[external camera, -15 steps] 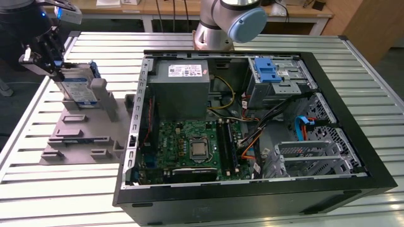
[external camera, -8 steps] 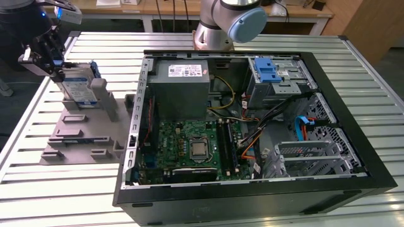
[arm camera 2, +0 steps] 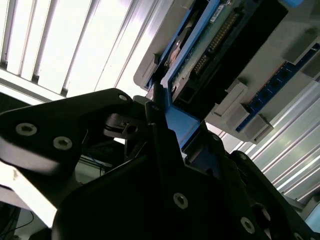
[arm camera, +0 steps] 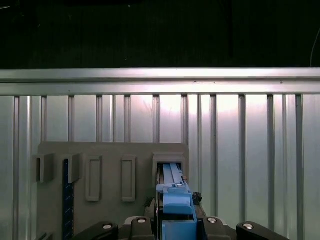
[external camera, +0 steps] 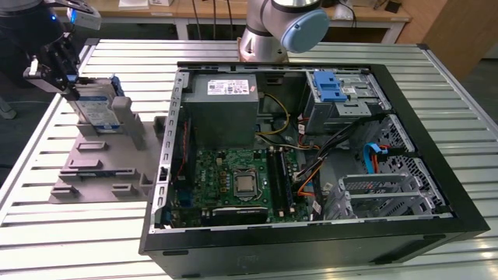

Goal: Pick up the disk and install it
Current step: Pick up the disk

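The disk [external camera: 97,111], a silver drive with a white-and-blue label in a blue frame, stands on edge in a slot of the grey holder plate [external camera: 101,160] at the exterior view's left. My gripper [external camera: 70,87] is at the disk's upper end, with its black fingers [arm camera 2: 155,120] pressed on the blue frame. In the second wrist view the disk's [arm camera 2: 215,45] circuit-board side and connector face the camera. The first wrist view looks down the blue frame [arm camera: 175,200] into the holder slot [arm camera: 170,162], with the gripper [arm camera: 175,222] shut around it.
An open computer case [external camera: 404,116] lies on the slatted metal table [external camera: 86,233], to the holder's right in the exterior view. Inside are a grey power-supply box [external camera: 225,111], a motherboard [external camera: 241,181], cables and a drive bay with a blue carrier [external camera: 330,87]. The arm's base [external camera: 280,29] stands behind the case.
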Available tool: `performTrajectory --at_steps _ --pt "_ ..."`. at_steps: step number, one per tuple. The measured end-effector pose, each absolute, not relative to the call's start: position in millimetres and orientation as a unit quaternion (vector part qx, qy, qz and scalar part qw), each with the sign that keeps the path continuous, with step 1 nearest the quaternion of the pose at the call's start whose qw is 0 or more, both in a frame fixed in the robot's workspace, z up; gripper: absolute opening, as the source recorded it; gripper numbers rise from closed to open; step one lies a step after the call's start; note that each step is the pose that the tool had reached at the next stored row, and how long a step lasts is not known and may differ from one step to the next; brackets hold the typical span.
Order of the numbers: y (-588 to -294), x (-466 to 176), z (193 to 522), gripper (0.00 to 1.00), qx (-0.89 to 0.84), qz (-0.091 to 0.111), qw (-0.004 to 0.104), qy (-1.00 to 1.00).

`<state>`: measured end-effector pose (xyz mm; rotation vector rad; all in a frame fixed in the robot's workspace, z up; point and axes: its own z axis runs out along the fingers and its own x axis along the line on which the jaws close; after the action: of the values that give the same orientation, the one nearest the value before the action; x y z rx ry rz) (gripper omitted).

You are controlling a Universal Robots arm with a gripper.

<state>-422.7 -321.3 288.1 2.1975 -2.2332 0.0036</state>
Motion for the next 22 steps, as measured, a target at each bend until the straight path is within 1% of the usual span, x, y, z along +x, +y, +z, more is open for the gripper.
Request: performTrajectory --at_steps 5,22 --pt "-321 -423 291 0.36 0.701 0.001 0.004 -0.713" --pt "-321 -423 319 0.36 0.701 0.001 0.004 -0.713"
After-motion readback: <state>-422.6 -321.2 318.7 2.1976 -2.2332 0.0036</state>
